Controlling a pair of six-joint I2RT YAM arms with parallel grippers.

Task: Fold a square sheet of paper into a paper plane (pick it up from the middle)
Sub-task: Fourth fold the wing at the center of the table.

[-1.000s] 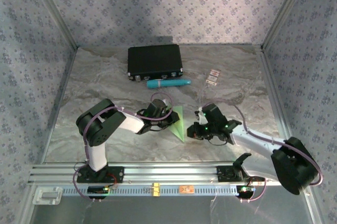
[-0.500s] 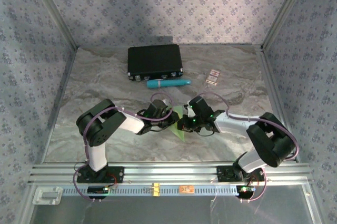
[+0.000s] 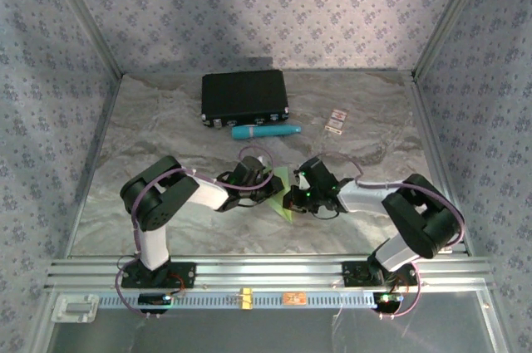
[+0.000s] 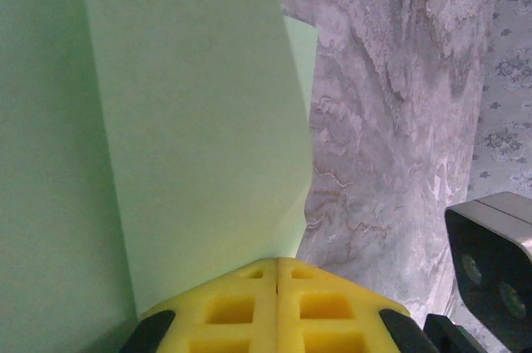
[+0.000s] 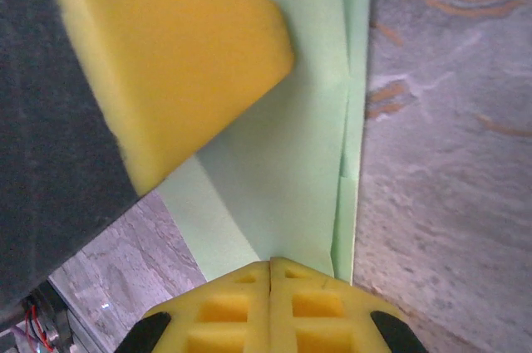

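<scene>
The paper plane (image 3: pixel 288 210) is thin, matte, pale green paper folded into a narrow pointed wedge. It lies flat near the middle of the bench (image 3: pixel 166 137), its tip aimed at the near edge, and the bench top is a grey marbled sheet with rust-coloured veins. From above, little of the paper shows between the two wrists. The left wrist camera brings out overlapping layers (image 4: pixel 191 120) with straight creases and one flap edge running slantwise over the stone pattern. The right wrist camera adds a long straight fold (image 5: pixel 291 170) beside a thin strip of a lower layer along the paper's edge. The left gripper (image 3: pixel 273 191) has its yellow, waffle-moulded foam pads (image 4: pixel 277 263) pressed together seam to seam, the tip set on the paper. The right gripper (image 3: pixel 293 199) is pressed together as well (image 5: pixel 272 266), its tip at the folded edge. The left one's blunt yellow wedge (image 5: pixel 166 62) lies across the sheet opposite it. Whether either tip traps paper between its pads cannot be told. Both arms bend at raised elbows out to the sides, and their forearms reach inward and low until the wrists nearly meet. At the far edge stand a black rectangular case (image 3: pixel 243 97), a teal cylindrical tube (image 3: pixel 264 131) and two small cards (image 3: pixel 336 120).
</scene>
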